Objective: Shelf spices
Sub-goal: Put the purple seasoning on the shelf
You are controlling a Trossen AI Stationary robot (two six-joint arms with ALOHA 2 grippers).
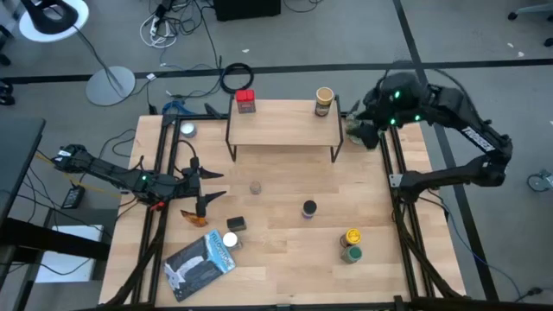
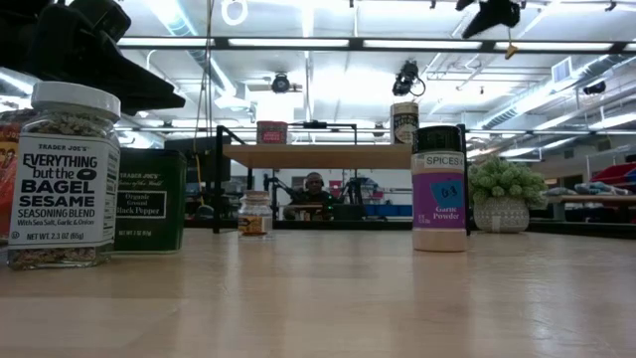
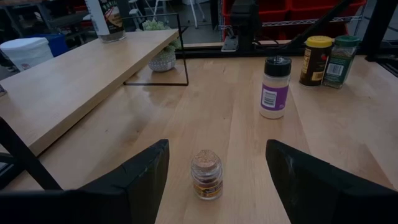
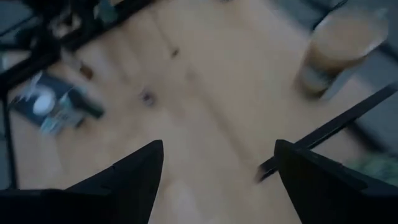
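The shelf stands at the table's far middle, with a red tin and a tan jar on its board. My left gripper is open, raised over the table's left part. A small cork-topped jar stands on the table just ahead of its fingers, untouched. Farther right stand a purple-labelled garlic powder jar, a yellow-lidded jar and a green jar. My right gripper is open, up in the air by the shelf's right end, holding nothing.
Near the left front edge lie a flat blue-grey packet, a white-lidded seasoning jar, a dark green tin and an orange packet. A spiky green plant sits beside the shelf's right leg. A white item lies at the far left.
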